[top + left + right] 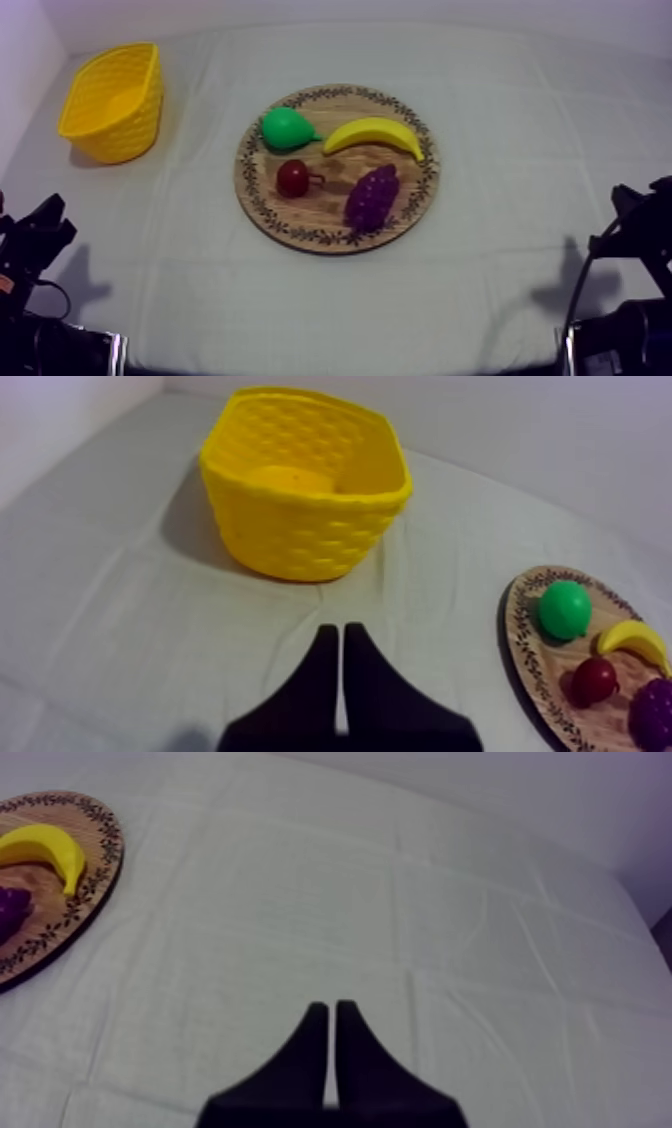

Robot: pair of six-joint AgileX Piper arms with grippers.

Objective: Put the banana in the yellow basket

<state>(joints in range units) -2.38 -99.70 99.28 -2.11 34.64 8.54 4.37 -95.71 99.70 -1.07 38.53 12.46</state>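
Observation:
A yellow banana (373, 134) lies on the far right part of the round wooden board (420, 195) at the table's middle. It shares the board with a green pear (284, 128), a small red fruit (294, 178) and a purple bunch of grapes (372, 197). The yellow basket (112, 102) stands at the far left, with nothing visible inside. My left gripper (48, 222) is raised at the left, its fingers together in a narrow wedge (339, 638) on the near side of the basket (300, 481). My right gripper (632, 200) is raised at the right, shut (329, 1012) over bare cloth, the banana (45, 847) far off.
Grey-white cloth covers the table, with open cloth between the board and both arms. A pale wall runs along the far edge and the left side behind the basket.

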